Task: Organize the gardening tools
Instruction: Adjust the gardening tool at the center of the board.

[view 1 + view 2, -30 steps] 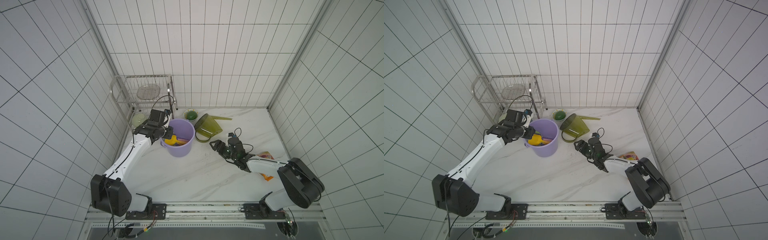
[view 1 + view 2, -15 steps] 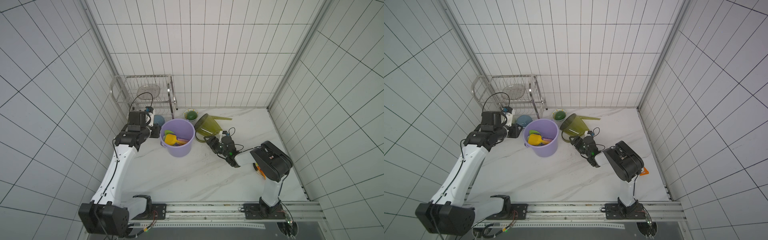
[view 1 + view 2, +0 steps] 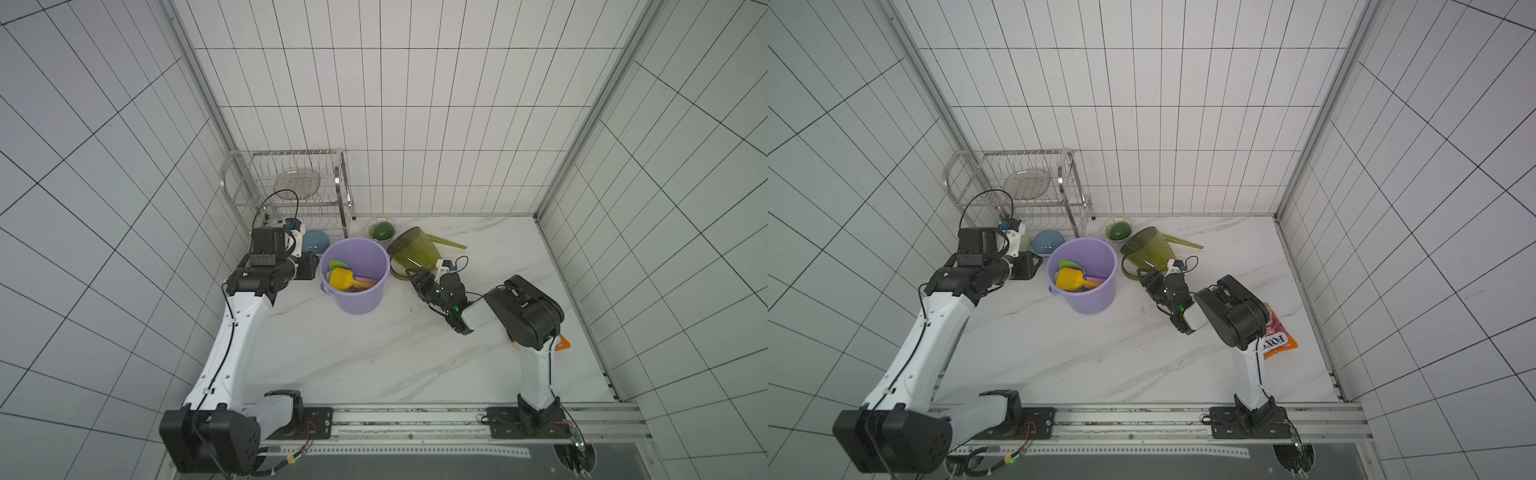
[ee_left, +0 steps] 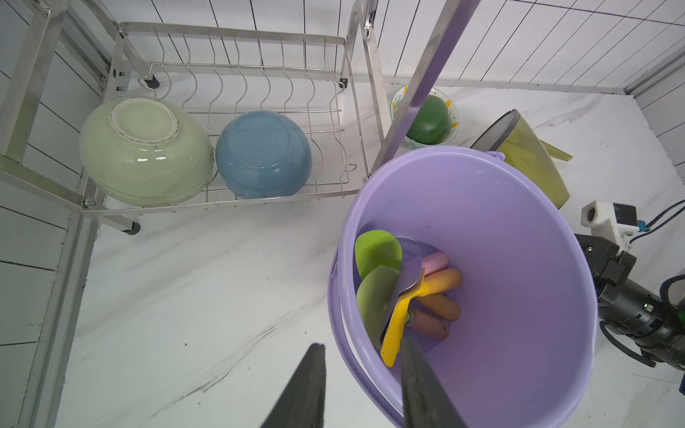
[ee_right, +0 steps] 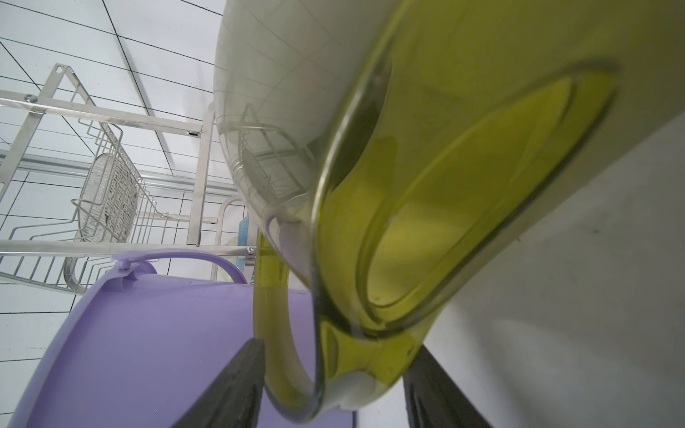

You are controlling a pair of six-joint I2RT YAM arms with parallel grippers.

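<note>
The olive translucent watering can point(image 3: 415, 249) lies tipped on its side right of the purple bucket point(image 3: 357, 299), spout pointing to the right. My right gripper point(image 3: 417, 276) is at its handle end. In the right wrist view its fingers point(image 5: 241, 378) stand open on either side of the handle loop. Inside the bucket point(image 4: 519, 278) lie the yellow scoop point(image 4: 394, 333), the purple scoop point(image 4: 407, 281) and two green blades point(image 4: 378, 250). My left gripper point(image 4: 361, 346) stands open at the bucket's left rim, holding nothing.
A steel dish rack point(image 3: 291, 187) stands at the back left with a pale-green bowl point(image 4: 144, 148) and a blue bowl point(image 3: 316, 242) on its lower shelf. A small bowl holding a green fruit point(image 3: 381, 229) sits behind the bucket. An orange snack packet point(image 3: 1279, 338) lies under the right arm.
My left gripper drew back from over the bucket to its left side. My right gripper moved down to the watering can and narrowed around its handle end.
</note>
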